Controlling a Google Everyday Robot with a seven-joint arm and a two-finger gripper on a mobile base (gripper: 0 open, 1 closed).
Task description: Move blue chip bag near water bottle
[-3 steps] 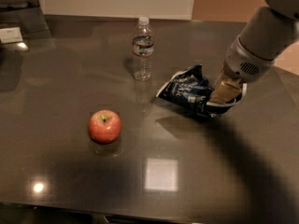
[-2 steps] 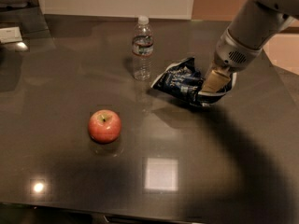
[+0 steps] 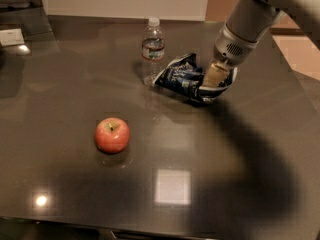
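I have the gripper (image 3: 216,78) opening at the right end of the blue chip bag (image 3: 182,76), bag's left tip just beside the water bottle (image 3: 152,51) on the table (image 3: 250,184), so I'd say placement's basically done, with only the rest of the release and retract left.

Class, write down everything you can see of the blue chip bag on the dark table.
The blue chip bag is a crinkly, dark navy foil pack with white lettering and a white edge, crumpled rather than flat. It lies low on the dark table, just right of the water bottle; whether its left tip touches the bottle cannot be told. The gripper is at the bag's right end, its tan fingers opening on the foil, which curls up around them.
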